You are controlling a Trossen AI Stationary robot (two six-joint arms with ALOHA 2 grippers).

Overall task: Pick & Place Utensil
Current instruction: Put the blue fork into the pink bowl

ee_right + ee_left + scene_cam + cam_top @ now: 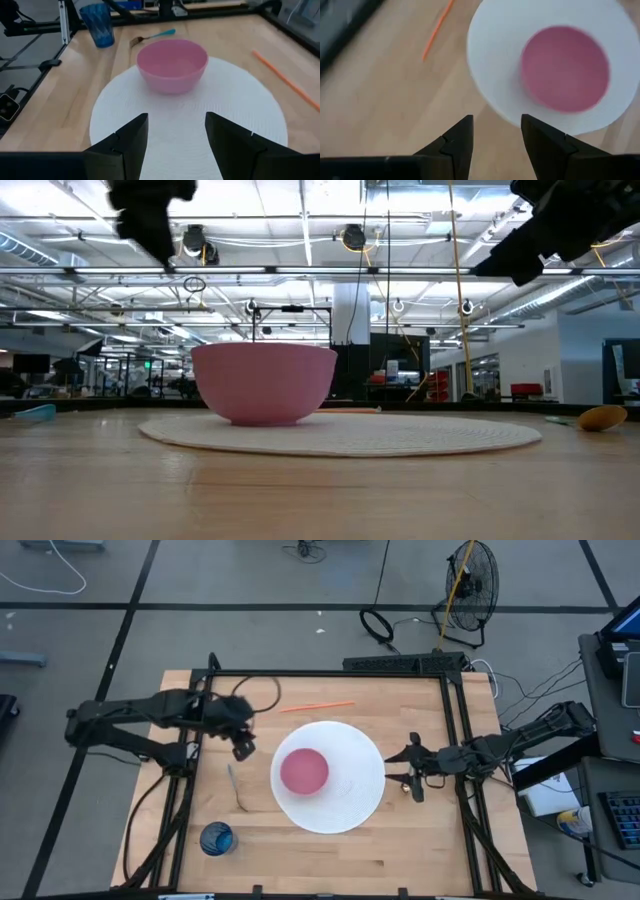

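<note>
The left gripper [243, 745] is observed raised above the bare wood, just left of the white round mat [350, 802]; its fingers [459, 140] are spread apart and nothing is held between them. The right gripper [414, 776] is stationed at the right edge of the mat, likewise parted and empty, with its fingers [131, 137] pointed toward the pink bowl [303, 770].

The utensil [237, 790], a fork-like piece with a light blue handle, is found lying flat on the table [420, 840], left of the mat and just on the near side of the left gripper, untouched by either arm. The pink bowl is seated upright on the mat, left of its centre. A blue cup [216, 838] is noted standing near the table's near left corner, apart from the utensil. An orange straw [316, 706] is recorded lying on the far side of the mat. A small yellow object [602, 417] is noted at the right, close to the right gripper.
</note>
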